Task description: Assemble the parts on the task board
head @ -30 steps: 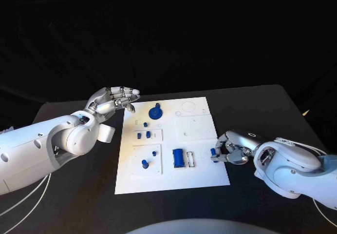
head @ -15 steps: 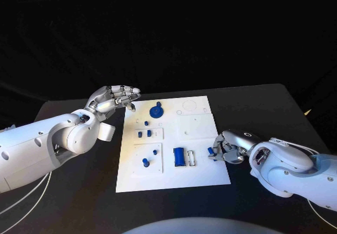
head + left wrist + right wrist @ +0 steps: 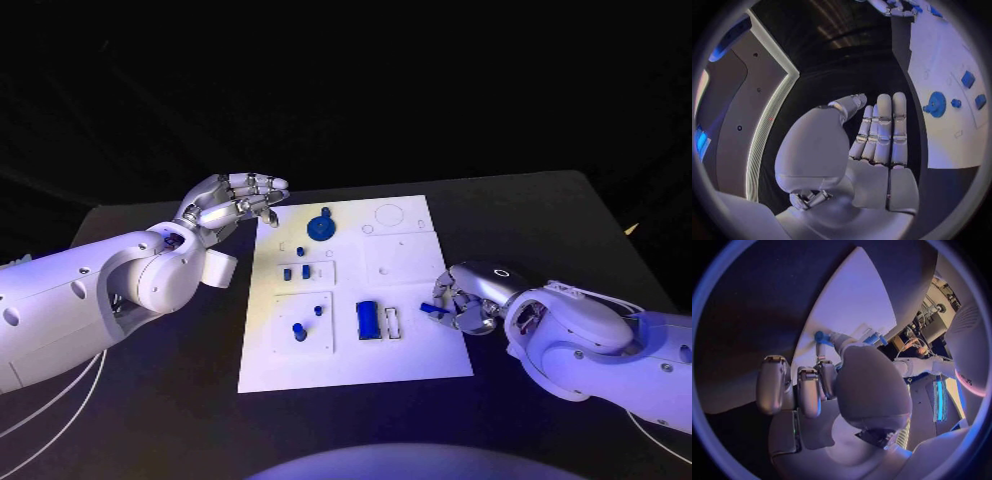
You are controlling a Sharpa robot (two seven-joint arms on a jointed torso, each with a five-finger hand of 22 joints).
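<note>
A: Start with the biggest thing. What lies on the black table [image 3: 173, 400]?

B: The white task board [image 3: 411, 360], in the middle, its long side running from six o'clock to twelve. It also shows in the left wrist view [image 3: 942, 145].

A: And the arms?

B: The left hand [image 3: 231, 203] hangs off the board's corner at about ten o'clock, beside the edge and not touching it. Its fingers [image 3: 882, 127] lie straight and pressed side by side, thumb apart, with nothing in them.

A: The right one?

B: The right hand [image 3: 464, 300] sits at the board's edge at about four o'clock, fingers curled in. It pinches a small blue peg [image 3: 433, 309] at its fingertips, over the board's border. In the right wrist view the peg [image 3: 822, 336] sticks out past the fingertips above the white surface.

A: What parts are on the board?

B: The round blue disc [image 3: 322, 226] lies toward eleven o'clock. The blue block [image 3: 366, 320] stands nearer five o'clock, just beside a small white frame [image 3: 392, 321]. At about seven o'clock two small blue pins [image 3: 300, 329] stand in a raised square panel. At about nine o'clock two more blue pieces [image 3: 296, 272] sit in another panel.

A: Does the held peg touch the board?

B: I cannot tell.
</note>
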